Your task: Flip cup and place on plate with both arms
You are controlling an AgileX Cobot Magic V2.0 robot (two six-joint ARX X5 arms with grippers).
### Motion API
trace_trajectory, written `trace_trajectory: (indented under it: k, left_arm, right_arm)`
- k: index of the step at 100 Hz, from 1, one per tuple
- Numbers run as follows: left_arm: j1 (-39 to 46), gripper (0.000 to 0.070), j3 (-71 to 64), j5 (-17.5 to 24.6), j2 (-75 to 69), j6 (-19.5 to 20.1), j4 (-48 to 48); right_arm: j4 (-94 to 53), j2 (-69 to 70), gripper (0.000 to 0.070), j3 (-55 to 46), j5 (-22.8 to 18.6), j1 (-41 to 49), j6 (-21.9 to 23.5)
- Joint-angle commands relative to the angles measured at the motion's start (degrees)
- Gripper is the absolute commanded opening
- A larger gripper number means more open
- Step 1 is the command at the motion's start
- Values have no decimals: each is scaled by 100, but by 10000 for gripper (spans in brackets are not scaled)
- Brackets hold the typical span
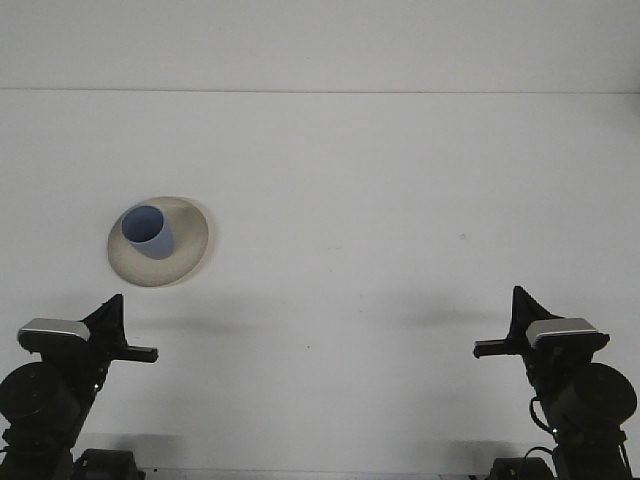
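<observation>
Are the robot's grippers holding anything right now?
No. The left gripper and right gripper hold nothing. The cup sits on the plate, away from both.

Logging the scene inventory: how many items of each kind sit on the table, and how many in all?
Cups: 1, blue cup
Plates: 1, beige plate
Total: 2, the cup standing on the plate.
</observation>
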Motion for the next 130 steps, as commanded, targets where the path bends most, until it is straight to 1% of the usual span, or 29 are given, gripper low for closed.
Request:
trace_trajectory:
  k: [1,95,114,130]
  left_arm:
    - [-4,6,55,4,11,48,52]
    - [-2,6,55,0,11,61,114]
    - [-2,6,-79,0,-35,83,699]
    - [-4,6,-787,0,-356,76,1779]
  right_arm:
    - [72,4,0,68,17,0,-57]
    - [72,4,0,68,17,0,-57]
    - [72,4,0,68,17,0,-57]
    - [72,4,0,68,17,0,-57]
